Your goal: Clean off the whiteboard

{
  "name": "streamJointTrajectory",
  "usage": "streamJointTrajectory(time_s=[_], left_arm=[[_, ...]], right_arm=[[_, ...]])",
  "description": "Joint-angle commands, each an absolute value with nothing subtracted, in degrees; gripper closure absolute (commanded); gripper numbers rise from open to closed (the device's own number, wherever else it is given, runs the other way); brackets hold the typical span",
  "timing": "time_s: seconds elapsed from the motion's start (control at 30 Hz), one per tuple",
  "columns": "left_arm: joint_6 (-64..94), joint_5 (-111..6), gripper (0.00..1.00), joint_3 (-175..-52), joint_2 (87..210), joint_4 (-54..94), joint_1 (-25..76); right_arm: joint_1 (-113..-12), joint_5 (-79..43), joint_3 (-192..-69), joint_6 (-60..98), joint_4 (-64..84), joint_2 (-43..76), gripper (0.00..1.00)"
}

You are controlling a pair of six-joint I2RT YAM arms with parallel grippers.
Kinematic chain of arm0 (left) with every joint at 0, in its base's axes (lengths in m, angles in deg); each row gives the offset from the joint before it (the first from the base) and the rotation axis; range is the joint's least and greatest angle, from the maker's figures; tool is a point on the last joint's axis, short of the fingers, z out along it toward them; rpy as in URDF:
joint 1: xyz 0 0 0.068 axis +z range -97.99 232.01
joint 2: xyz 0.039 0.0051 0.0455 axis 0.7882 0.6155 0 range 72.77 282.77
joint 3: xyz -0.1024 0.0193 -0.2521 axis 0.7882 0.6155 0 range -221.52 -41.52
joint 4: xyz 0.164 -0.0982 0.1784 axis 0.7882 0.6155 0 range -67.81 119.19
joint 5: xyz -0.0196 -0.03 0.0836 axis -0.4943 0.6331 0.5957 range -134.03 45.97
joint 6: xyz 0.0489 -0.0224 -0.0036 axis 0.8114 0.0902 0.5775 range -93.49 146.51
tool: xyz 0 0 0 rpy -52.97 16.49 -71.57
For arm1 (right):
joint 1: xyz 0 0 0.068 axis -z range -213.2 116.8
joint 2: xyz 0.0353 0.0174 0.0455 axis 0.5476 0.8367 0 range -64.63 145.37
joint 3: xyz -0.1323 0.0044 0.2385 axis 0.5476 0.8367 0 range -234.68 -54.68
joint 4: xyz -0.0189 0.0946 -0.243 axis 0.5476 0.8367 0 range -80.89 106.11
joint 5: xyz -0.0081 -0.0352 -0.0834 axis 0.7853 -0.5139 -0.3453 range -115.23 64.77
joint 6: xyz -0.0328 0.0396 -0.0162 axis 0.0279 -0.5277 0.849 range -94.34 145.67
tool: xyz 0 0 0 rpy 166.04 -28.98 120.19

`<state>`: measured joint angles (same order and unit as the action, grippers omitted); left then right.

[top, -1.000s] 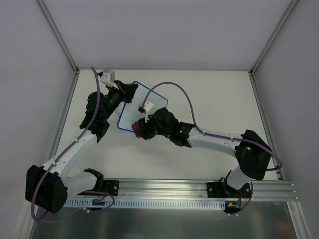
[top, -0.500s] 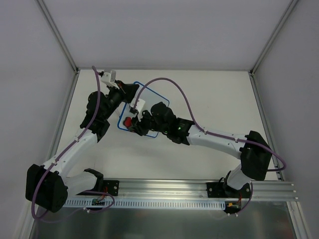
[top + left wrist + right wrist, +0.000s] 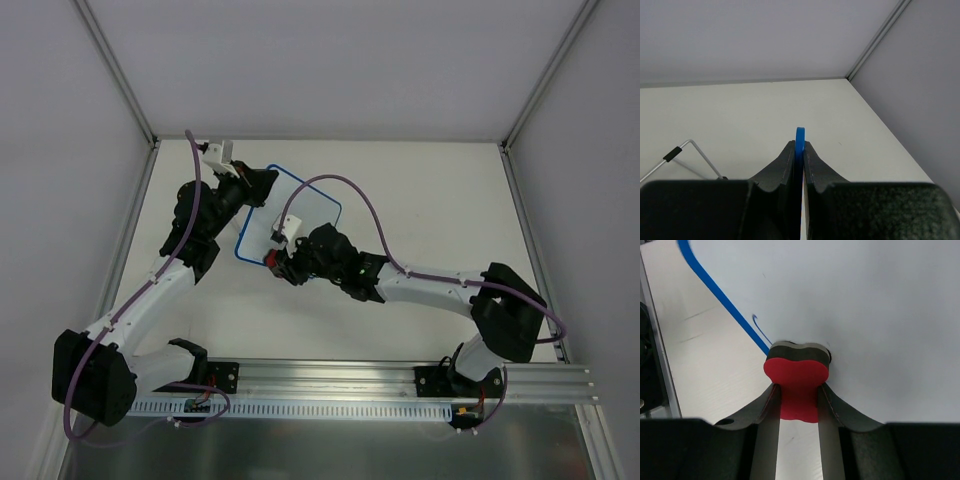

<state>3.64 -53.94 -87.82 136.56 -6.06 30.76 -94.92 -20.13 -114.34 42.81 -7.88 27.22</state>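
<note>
The whiteboard [image 3: 305, 205], white with a thin blue rim, lies left of the table's centre. My left gripper [image 3: 262, 186] is shut on its far left edge. In the left wrist view the blue rim [image 3: 800, 134] stands edge-on, pinched in my left gripper [image 3: 799, 146]. My right gripper [image 3: 276, 258] is shut on the red eraser [image 3: 270, 259] at the board's near left edge. In the right wrist view the eraser [image 3: 797, 376] presses its dark felt face on the board [image 3: 865, 300], held by my right gripper [image 3: 797, 390]. A short blue pen mark [image 3: 756, 320] lies beside the rim [image 3: 720, 297].
Grey enclosure walls [image 3: 70, 150] close in the table on three sides. An aluminium rail [image 3: 400, 385] runs along the near edge. A purple cable [image 3: 345, 175] arcs over the board. A thin metal wire with a black sleeve [image 3: 672, 154] lies left of the left fingers.
My right gripper swept the eraser up and left across the board, then came back down toward the board's near left edge. The left gripper kept its hold on the rim.
</note>
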Motion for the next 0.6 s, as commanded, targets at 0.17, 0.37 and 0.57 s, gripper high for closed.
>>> streamJointTrajectory(time_s=[0.17, 0.37, 0.57], left_arm=[[-0.3, -57.9, 1.00, -90.4, 136.7, -4.3, 29.2], [-0.6, -58.3, 1.00, -90.6, 137.0, -4.2, 29.3], [-1.0, -58.7, 1.00, -90.3, 137.1, -4.1, 29.3]], right_arm=[[-90.4, -24.0, -105.5, 36.7, -12.7, 30.6, 1.00], [-90.2, -22.8, -106.5, 37.8, -12.2, 30.3, 1.00], [-91.3, -21.5, -112.8, 40.3, -9.6, 27.9, 1.00]])
